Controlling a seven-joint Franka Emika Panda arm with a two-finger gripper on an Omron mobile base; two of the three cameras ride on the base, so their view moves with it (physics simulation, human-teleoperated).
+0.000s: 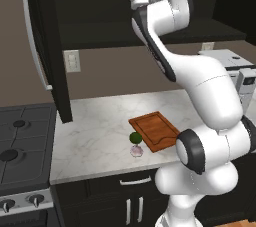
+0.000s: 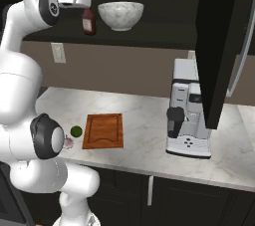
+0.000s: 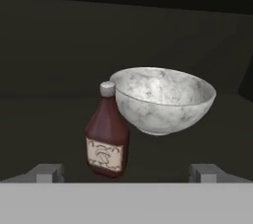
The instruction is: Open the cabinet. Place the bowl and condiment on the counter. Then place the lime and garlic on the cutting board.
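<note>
Retrieval from the opened cabinet (image 2: 219, 46) is judged under way: the condiment (image 3: 106, 136) is seen just ahead of the gripper (image 3: 126, 171), between its widely spread fingers (image 3: 47, 172), clear of the bowl (image 3: 163, 99) behind it, so advancing and closing is called for.

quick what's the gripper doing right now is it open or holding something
Gripper: open, holding nothing; its fingertips stand wide apart just short of the condiment, with the bowl beside it in the cabinet.
</note>
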